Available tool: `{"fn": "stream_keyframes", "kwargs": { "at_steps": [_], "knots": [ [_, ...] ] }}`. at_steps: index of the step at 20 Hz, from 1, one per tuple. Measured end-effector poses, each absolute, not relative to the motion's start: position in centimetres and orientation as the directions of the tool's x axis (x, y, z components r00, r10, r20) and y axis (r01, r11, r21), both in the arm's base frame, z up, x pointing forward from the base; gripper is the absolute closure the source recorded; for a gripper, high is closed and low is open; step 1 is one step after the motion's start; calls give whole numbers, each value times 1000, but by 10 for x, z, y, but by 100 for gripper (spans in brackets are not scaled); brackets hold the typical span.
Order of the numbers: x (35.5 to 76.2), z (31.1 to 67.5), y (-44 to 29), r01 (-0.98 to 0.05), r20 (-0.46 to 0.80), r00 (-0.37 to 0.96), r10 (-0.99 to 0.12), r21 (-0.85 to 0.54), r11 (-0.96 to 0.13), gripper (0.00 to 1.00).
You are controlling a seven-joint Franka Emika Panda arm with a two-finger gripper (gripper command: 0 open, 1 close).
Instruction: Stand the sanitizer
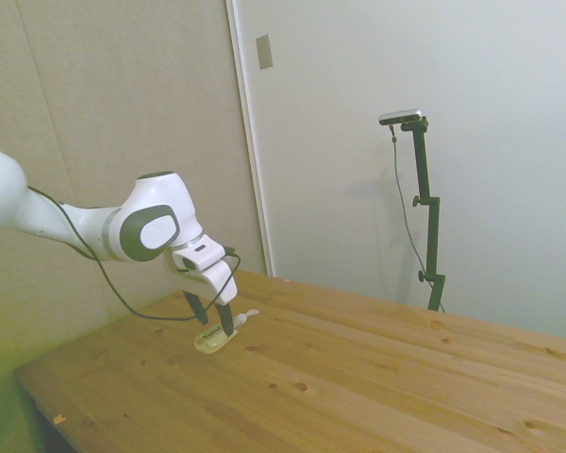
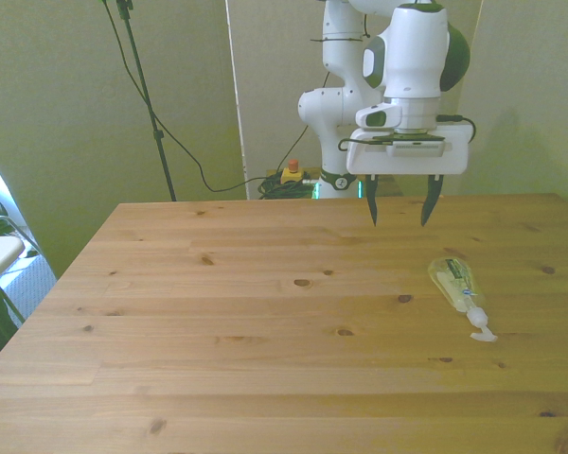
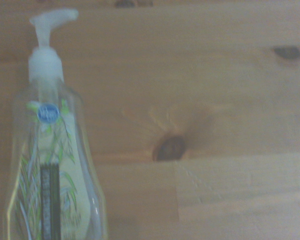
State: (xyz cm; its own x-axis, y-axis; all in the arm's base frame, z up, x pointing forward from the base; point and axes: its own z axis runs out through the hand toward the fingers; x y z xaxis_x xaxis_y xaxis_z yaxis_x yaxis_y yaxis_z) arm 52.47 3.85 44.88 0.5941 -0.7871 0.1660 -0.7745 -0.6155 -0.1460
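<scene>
while the sanitizer (image 2: pixel 457 286) lies flat, unstood, at the 5 o'clock of the empty, wide-open gripper (image 2: pixel 399 220), grasping and uprighting remain.

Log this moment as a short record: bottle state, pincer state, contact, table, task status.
bottle: sanitizer lying flat on the table, pump top toward the camera in the front view
pincer: pincer open, above the table, behind the bottle in the front view
contact: none, fingers apart from the bottle
wrist view: bottle and a wood knot visible
task status: bottle not yet stood up
</scene>
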Motion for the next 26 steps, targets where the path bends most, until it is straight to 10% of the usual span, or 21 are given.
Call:
{"fn": "stream_keyframes", "kwargs": {
  "at_steps": [11,26],
  "knots": [
    [637,433,88,-773,189,596,-781,-129,-621,0],
    [687,383,144,-747,184,645,-742,-56,-663,0]
  ]
}}
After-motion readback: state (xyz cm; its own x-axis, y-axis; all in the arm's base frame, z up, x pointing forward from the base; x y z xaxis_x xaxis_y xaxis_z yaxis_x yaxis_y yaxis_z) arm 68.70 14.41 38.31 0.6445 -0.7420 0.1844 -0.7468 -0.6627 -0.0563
